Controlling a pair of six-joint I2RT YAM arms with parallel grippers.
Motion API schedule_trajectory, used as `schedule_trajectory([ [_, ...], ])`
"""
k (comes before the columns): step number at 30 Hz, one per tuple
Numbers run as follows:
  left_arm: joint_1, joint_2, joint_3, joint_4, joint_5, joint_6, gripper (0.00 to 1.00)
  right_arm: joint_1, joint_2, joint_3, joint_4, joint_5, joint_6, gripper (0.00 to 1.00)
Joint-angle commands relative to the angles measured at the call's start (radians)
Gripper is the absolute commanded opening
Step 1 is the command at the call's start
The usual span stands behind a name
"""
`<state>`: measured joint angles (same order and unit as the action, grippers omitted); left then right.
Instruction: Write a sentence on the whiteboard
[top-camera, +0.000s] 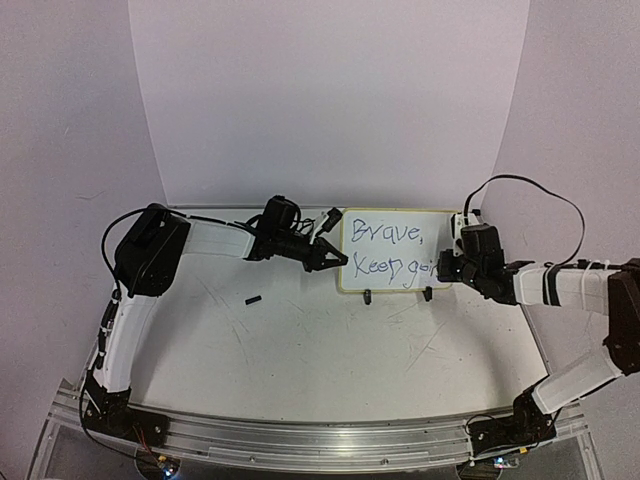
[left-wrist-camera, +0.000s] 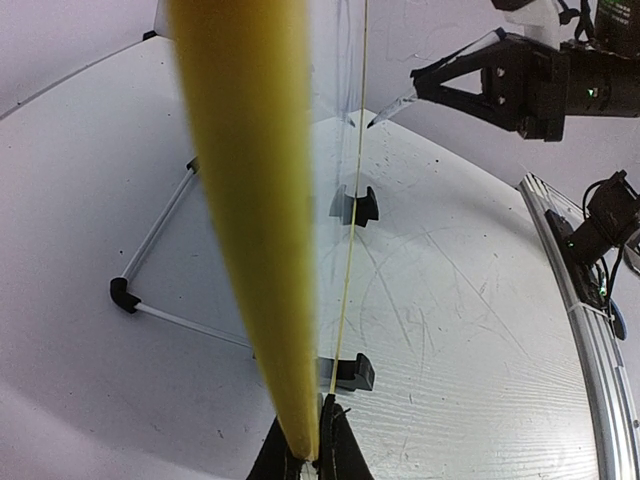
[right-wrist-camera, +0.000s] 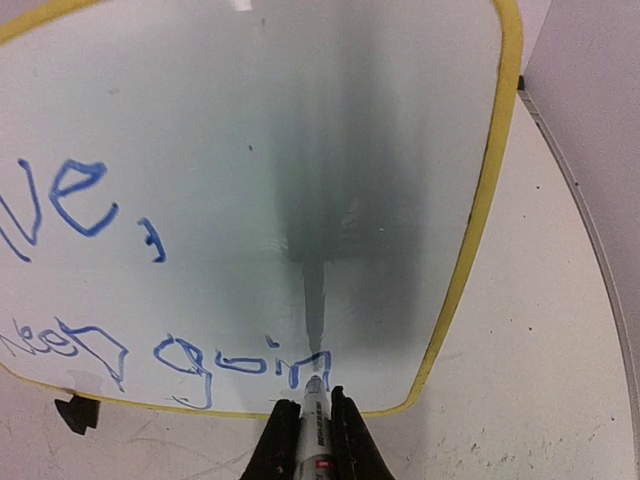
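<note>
The whiteboard (top-camera: 395, 250) stands upright on two black clip feet at the back of the table, with blue writing "Brave, Keep goin". My left gripper (top-camera: 335, 259) is shut on its left edge; the left wrist view shows the yellow rim (left-wrist-camera: 255, 230) running edge-on out of the jaws. My right gripper (top-camera: 447, 268) is shut on a marker (right-wrist-camera: 314, 432), whose tip touches the board at the end of "goin" near the lower right corner of the whiteboard (right-wrist-camera: 300, 150). The right gripper (left-wrist-camera: 400, 105) also shows in the left wrist view.
A small black marker cap (top-camera: 253, 298) lies on the scratched white tabletop (top-camera: 330, 360), left of centre. The board's clip feet (top-camera: 368, 296) stand on the table. A white backdrop curves up behind. A metal rail (top-camera: 320, 440) runs along the near edge.
</note>
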<state>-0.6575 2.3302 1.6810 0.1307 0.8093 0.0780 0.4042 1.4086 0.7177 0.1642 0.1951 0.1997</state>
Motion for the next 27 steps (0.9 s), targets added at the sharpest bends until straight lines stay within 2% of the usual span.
schedule_trajectory([
  [1,0.015,0.047,-0.009,-0.151,-0.168,0.061,0.00,-0.004,-0.069,0.016,0.015,0.011,0.000,0.00],
  [10,0.015,0.045,-0.008,-0.155,-0.170,0.062,0.00,-0.051,-0.056,0.001,0.012,0.023,0.001,0.00],
  [27,0.014,0.044,-0.006,-0.156,-0.168,0.065,0.00,-0.059,-0.007,0.005,0.014,0.042,0.012,0.00],
])
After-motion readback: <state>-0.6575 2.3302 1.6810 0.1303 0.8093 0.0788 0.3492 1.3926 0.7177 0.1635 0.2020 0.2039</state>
